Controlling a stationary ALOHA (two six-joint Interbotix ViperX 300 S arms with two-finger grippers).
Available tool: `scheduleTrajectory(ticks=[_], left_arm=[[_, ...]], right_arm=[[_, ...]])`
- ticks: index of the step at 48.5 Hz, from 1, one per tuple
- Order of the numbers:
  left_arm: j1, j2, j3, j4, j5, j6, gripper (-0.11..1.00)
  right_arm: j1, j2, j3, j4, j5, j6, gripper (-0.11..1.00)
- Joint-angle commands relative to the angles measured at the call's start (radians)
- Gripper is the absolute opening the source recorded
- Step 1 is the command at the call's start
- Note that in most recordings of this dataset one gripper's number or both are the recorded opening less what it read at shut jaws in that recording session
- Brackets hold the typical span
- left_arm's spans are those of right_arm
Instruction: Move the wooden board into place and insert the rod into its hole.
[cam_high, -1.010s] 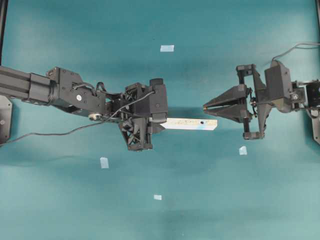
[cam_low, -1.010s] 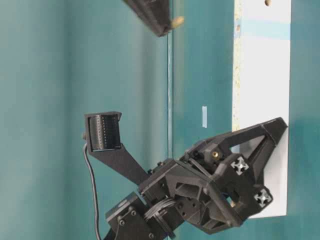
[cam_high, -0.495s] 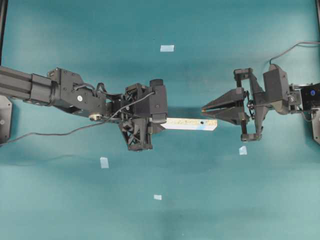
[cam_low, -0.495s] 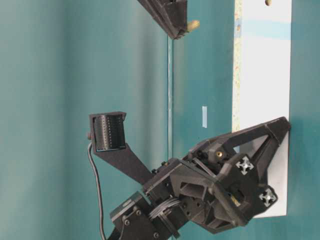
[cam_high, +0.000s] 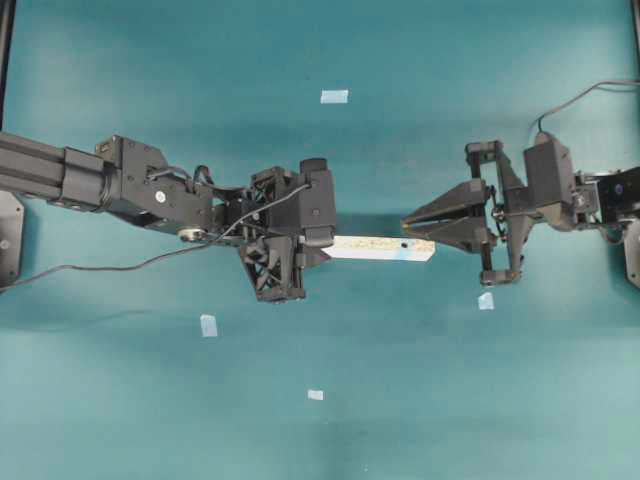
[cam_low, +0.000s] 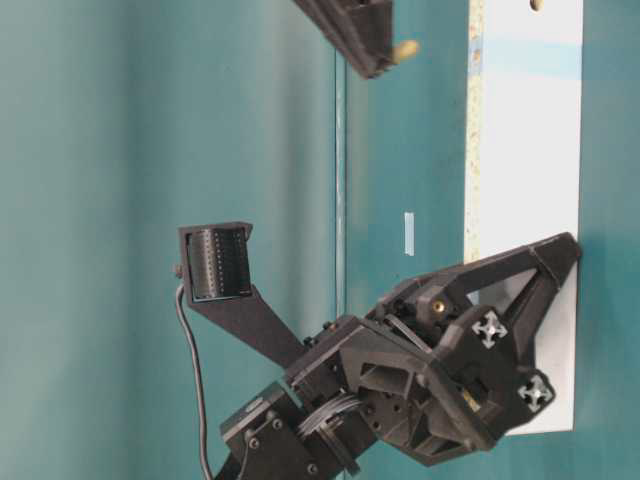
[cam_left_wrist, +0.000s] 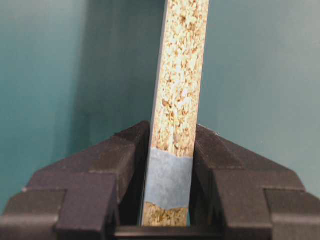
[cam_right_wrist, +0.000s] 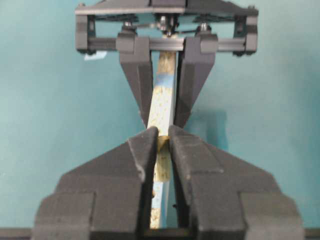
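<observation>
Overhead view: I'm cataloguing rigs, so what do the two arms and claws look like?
Both are matte black. The left claw follows a boxy, ribbed arm trailed by a thin dark cable. The right claw has tapered triangular fingers on a cross-rail, and a grey cable loops off behind it.

The left arm is extended level from the left edge of the overhead view. The left gripper (cam_high: 322, 246) is clamped across one end of the long pale wooden board (cam_high: 380, 248), a finger pressed to each flat face, the board held on edge. The right arm is reached in from the right edge. The right gripper (cam_high: 406, 223) is pinched on the small gold-coloured cylindrical rod (cam_low: 405, 49), its tips poised over the board's free end.
</observation>
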Motion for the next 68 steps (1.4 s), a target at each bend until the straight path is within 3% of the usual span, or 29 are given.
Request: scheduleTrajectory(ticks=[1, 68], left_arm=[[0.005, -0.003, -0.006, -0.002, 0.003, -0.009, 0.24], [0.005, -0.005, -0.008, -0.002, 0.003, -0.009, 0.24]], right_arm=[[0.006, 0.008, -0.012, -0.002, -0.025, -0.002, 0.12], [0.032, 0.078, -0.034, 0.003, 0.018, -0.008, 0.12]])
